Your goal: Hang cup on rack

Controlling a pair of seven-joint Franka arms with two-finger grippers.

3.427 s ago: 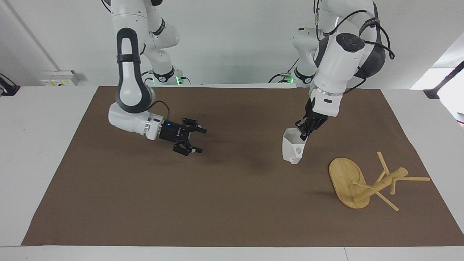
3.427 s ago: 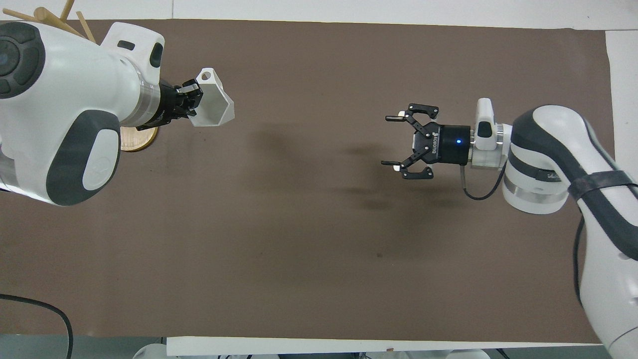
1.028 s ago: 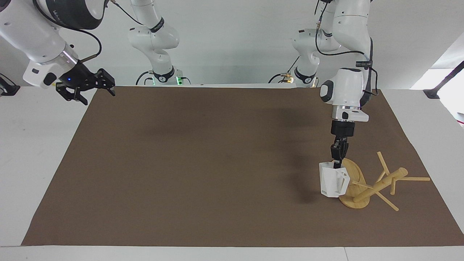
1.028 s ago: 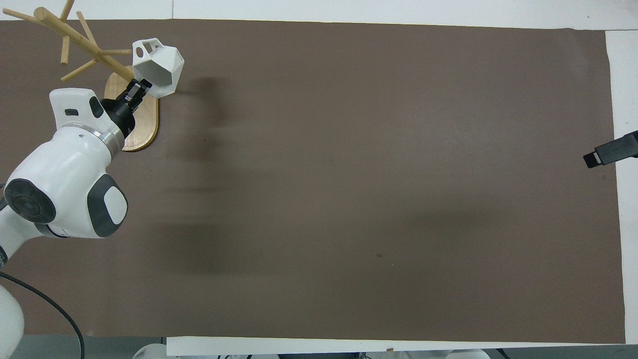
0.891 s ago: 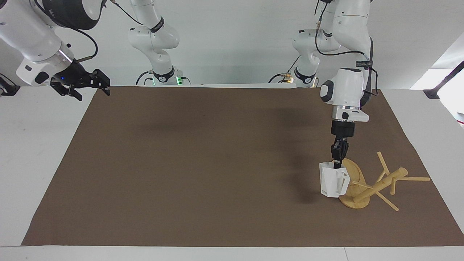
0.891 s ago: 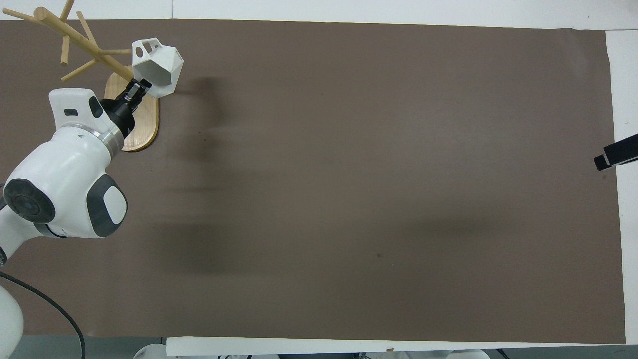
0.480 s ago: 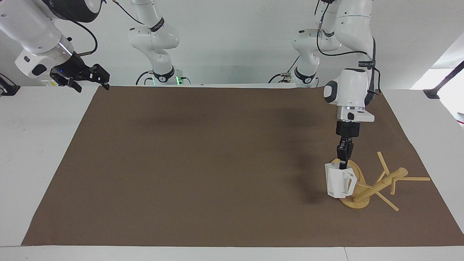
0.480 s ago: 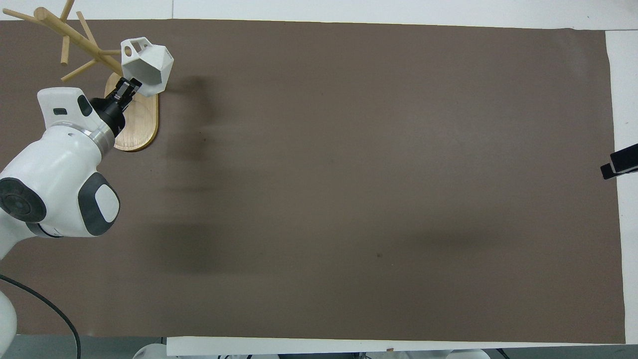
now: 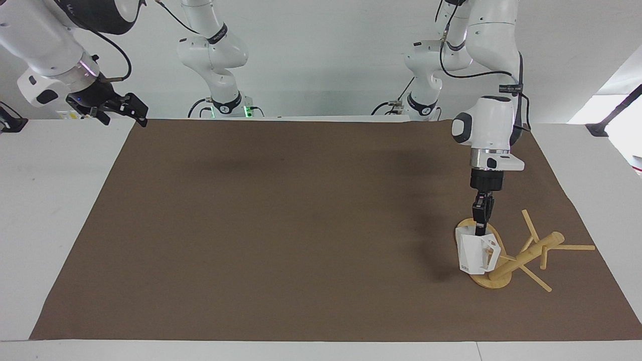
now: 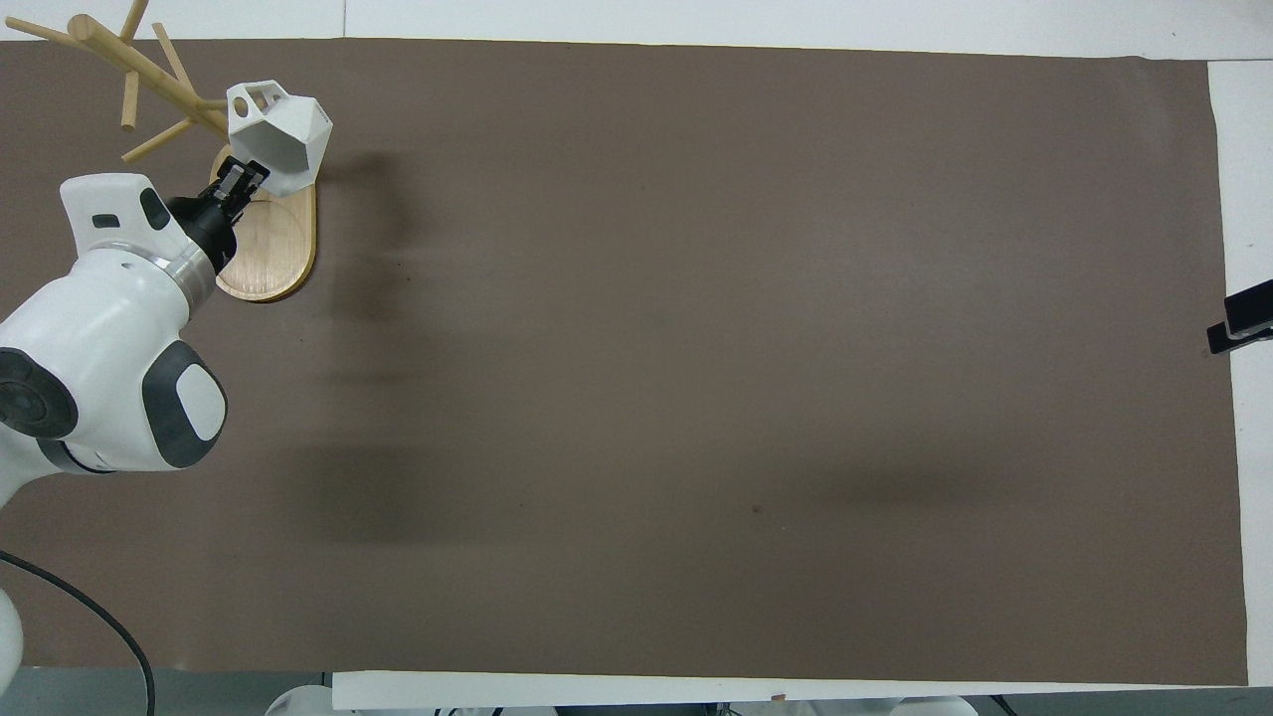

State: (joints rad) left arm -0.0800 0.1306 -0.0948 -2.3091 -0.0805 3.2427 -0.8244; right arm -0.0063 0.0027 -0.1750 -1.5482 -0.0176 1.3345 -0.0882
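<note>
The white faceted cup (image 9: pixel 472 254) hangs tilted from my left gripper (image 9: pixel 480 228), which is shut on its rim and holds it over the oval base of the rack (image 9: pixel 493 282). The cup's handle (image 9: pixel 490 252) faces the rack's post (image 9: pixel 527 254) and sits at the tip of a thin peg (image 9: pixel 506 258); I cannot tell whether the peg is inside the handle. In the overhead view the cup (image 10: pixel 281 140), the left gripper (image 10: pixel 243 180) and the rack's base (image 10: pixel 271 261) lie at the left arm's end. My right gripper (image 9: pixel 122 109) is open, raised and waiting.
A brown mat (image 9: pixel 301 225) covers most of the white table (image 9: pixel 50 200). The rack's other pegs (image 9: pixel 574 246) stick out toward the table's end. Only the right gripper's tip (image 10: pixel 1238 323) shows at the overhead view's edge.
My left gripper has carried the cup over the rack's base toward the post, bringing the handle to a peg. The right gripper has drawn back a little more.
</note>
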